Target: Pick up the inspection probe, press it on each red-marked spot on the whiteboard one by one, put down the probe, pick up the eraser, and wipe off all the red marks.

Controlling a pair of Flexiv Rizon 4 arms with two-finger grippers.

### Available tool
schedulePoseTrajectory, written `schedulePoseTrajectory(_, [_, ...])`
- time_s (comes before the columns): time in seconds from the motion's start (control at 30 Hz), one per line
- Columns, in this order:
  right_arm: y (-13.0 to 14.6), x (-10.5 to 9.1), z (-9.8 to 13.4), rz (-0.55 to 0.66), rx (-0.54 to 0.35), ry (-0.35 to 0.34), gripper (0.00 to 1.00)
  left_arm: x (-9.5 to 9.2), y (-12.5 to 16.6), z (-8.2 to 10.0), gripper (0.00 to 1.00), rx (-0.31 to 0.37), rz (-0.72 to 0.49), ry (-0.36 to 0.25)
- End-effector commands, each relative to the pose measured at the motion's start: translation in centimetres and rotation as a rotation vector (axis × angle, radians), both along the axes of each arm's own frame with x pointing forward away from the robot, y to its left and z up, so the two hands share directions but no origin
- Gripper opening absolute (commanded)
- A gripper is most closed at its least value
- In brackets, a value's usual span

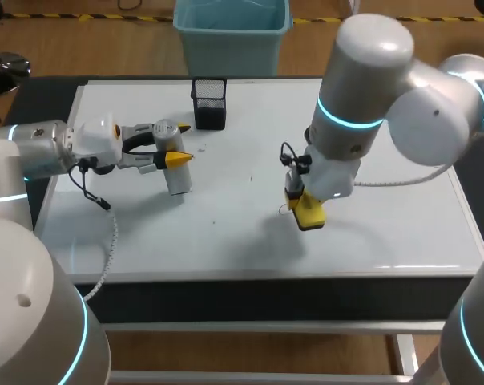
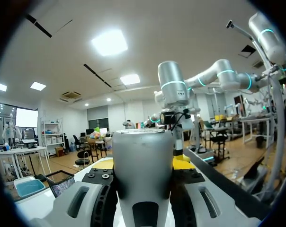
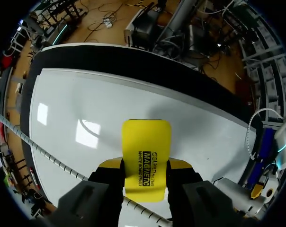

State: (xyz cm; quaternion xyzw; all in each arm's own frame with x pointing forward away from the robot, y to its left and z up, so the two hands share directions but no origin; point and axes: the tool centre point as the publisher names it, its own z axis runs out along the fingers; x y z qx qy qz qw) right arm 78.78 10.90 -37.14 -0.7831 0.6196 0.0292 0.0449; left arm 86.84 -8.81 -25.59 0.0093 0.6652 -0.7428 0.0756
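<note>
The right end effector (image 1: 308, 212) clamps the eraser (image 3: 146, 158) low over the whiteboard (image 1: 370, 216). The left end effector (image 1: 178, 143) grips the upright probe (image 2: 143, 161). If the eraser tilts, it may skip marks, and heavy pressure could twist it loose.

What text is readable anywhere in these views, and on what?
"MAGNETIC": on the eraser, held in the right claw.
"WHITE BOARD ERASER": same eraser, smaller line.
A third line on the eraser: too blurred to read.
Probe: small print on its top. Board: no print visible.
</note>
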Motion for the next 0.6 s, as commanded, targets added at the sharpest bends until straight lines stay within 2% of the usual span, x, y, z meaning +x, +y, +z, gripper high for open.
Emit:
schedulePoseTrajectory(0.03, [0.5,0.6,-1.3,0.013,-0.005,0.001,0.00,-0.1,0.0,0.1,0.00,0.000,0.003,-0.001])
schedulePoseTrajectory(0.6, [3.3,2.2,-3.8,0.098,-0.046,0.033,0.00,-0.1,0.0,0.1,0.00,0.000,0.003,-0.001])
